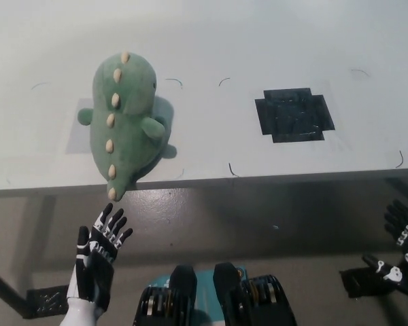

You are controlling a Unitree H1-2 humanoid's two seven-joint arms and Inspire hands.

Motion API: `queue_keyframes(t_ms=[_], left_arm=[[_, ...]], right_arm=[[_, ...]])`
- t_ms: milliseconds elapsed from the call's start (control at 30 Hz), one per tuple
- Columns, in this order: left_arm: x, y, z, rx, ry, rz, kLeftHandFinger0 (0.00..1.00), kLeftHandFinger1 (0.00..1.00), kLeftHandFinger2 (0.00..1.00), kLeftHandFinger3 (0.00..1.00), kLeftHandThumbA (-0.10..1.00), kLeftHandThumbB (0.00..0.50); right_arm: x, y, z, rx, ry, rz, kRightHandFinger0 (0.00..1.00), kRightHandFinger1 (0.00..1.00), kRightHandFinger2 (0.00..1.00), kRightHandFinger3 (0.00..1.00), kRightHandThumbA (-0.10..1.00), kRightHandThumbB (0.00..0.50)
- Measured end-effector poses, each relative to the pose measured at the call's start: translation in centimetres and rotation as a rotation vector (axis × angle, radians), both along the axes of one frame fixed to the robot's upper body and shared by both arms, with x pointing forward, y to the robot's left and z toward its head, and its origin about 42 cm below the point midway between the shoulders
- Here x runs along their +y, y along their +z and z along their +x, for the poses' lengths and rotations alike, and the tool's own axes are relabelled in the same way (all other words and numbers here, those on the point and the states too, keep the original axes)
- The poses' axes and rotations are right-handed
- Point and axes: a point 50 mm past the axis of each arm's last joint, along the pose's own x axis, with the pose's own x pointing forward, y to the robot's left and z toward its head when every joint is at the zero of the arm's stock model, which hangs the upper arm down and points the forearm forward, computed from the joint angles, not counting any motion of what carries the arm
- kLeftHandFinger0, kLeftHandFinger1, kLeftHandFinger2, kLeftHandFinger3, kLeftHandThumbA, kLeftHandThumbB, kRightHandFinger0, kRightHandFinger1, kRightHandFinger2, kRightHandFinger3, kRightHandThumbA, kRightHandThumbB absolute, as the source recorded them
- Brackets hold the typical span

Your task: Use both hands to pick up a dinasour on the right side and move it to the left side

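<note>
Dinosaur (125, 122) lies on the table (258, 41) at left, tail over the near edge, just above the left hand (96, 261). Both hands, right hand (402, 241) included, are held in front of the table, fingers spread, empty.

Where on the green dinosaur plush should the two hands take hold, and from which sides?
Grip the green dinosaur plush around its wide middle, one hand on each flank. It lies lengthwise, tail tip over the table edge; the tail is too thin. Both the left hand and right hand are held open in front of the table.
</note>
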Motion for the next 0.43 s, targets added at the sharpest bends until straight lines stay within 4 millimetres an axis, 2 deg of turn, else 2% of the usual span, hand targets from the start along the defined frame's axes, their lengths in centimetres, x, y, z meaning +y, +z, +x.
queue_keyframes(t_ms=[67,233,433], left_arm=[[0.00,0.06,0.06,-0.002,-0.001,0.000,1.00,1.00,1.00,1.00,1.00,0.403],[-0.06,0.23,0.22,-0.009,-0.005,0.001,1.00,1.00,1.00,1.00,1.00,0.393],[-0.09,0.43,0.28,-0.016,-0.007,0.001,1.00,1.00,1.00,1.00,1.00,0.409]], right_arm=[[0.32,-0.05,0.01,-0.001,0.002,0.008,1.00,1.00,1.00,1.00,1.00,0.220],[0.40,0.00,0.10,-0.005,-0.001,0.013,1.00,1.00,1.00,1.00,1.00,0.232],[0.24,0.12,0.17,-0.009,-0.006,0.015,1.00,1.00,1.00,1.00,1.00,0.238]])
